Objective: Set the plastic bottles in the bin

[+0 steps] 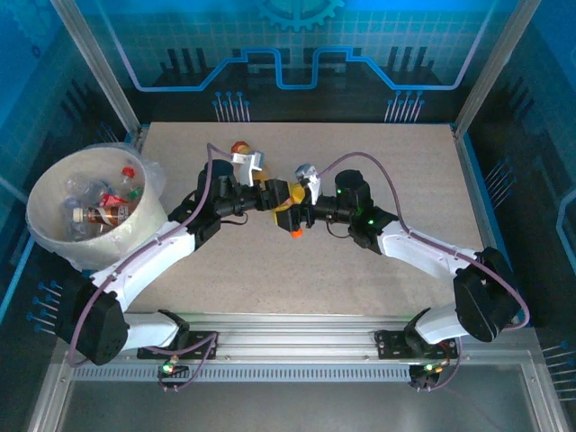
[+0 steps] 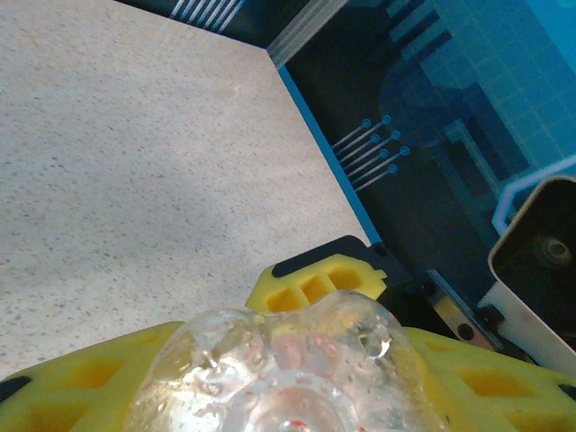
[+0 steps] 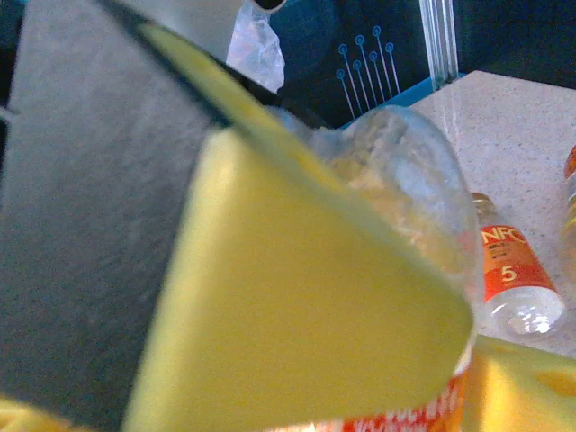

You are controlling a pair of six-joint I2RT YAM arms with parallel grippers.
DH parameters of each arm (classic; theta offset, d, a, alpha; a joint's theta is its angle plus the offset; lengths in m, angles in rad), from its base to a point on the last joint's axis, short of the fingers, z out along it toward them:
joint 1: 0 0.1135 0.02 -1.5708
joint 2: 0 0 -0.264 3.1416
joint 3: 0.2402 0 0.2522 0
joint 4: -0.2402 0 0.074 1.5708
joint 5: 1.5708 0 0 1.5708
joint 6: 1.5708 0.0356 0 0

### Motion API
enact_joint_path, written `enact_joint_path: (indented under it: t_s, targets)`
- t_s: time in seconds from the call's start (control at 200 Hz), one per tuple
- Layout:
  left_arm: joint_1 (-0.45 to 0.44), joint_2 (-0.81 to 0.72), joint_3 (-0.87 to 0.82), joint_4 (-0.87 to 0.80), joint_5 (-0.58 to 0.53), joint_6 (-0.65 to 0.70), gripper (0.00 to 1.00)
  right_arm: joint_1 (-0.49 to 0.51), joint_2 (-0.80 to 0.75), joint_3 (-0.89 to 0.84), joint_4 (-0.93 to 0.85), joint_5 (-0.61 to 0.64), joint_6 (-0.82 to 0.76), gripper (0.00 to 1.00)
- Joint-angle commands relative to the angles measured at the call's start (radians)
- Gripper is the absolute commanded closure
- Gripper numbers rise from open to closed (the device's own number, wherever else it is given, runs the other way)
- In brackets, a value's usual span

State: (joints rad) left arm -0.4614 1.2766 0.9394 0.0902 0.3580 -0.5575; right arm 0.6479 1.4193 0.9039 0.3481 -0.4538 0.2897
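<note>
Over the middle of the table both arms meet on one plastic bottle (image 1: 288, 212), clear, with an orange label and an orange cap (image 1: 295, 233) pointing toward me. My left gripper (image 1: 274, 200) is shut on it; in the left wrist view the bottle's clear base (image 2: 288, 378) sits squeezed between my yellow fingers (image 2: 72, 382). My right gripper (image 1: 295, 216) stands open round the same bottle (image 3: 405, 171), its jaws spread apart. The bin (image 1: 135, 229) is a cream bucket at the far left, with several bottles (image 1: 103, 205) inside.
Another bottle with an orange label (image 3: 513, 270) lies on the table past the grippers, and a further one (image 3: 569, 189) shows at the right edge. A bottle (image 1: 239, 147) lies behind the left wrist. A blue-edged frame borders the tabletop (image 1: 378, 270).
</note>
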Motion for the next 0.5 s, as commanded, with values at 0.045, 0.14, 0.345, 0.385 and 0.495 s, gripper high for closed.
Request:
enact_joint_path:
  t_s: [0.045, 0.14, 0.345, 0.385, 0.495]
  targets:
    - [-0.006, -0.047, 0.004, -0.028, -0.119, 0.020, 0.53, 0.012, -0.061, -0.002, -0.052, 0.046, -0.054, 0.00]
    - [-0.006, -0.058, 0.014, -0.065, -0.189, 0.020, 0.54, 0.013, -0.110, -0.003, -0.148, 0.130, -0.090, 0.00]
    - [-0.001, -0.088, 0.020, -0.114, -0.294, 0.009, 0.53, 0.010, -0.249, -0.094, -0.155, 0.447, -0.003, 0.00]
    - [0.001, -0.094, 0.021, -0.124, -0.301, 0.006, 0.53, 0.007, -0.275, -0.096, -0.184, 0.525, 0.044, 0.00]
    - [0.007, -0.121, 0.038, -0.172, -0.324, 0.009, 0.54, -0.004, -0.368, -0.149, -0.211, 0.677, 0.114, 0.00]
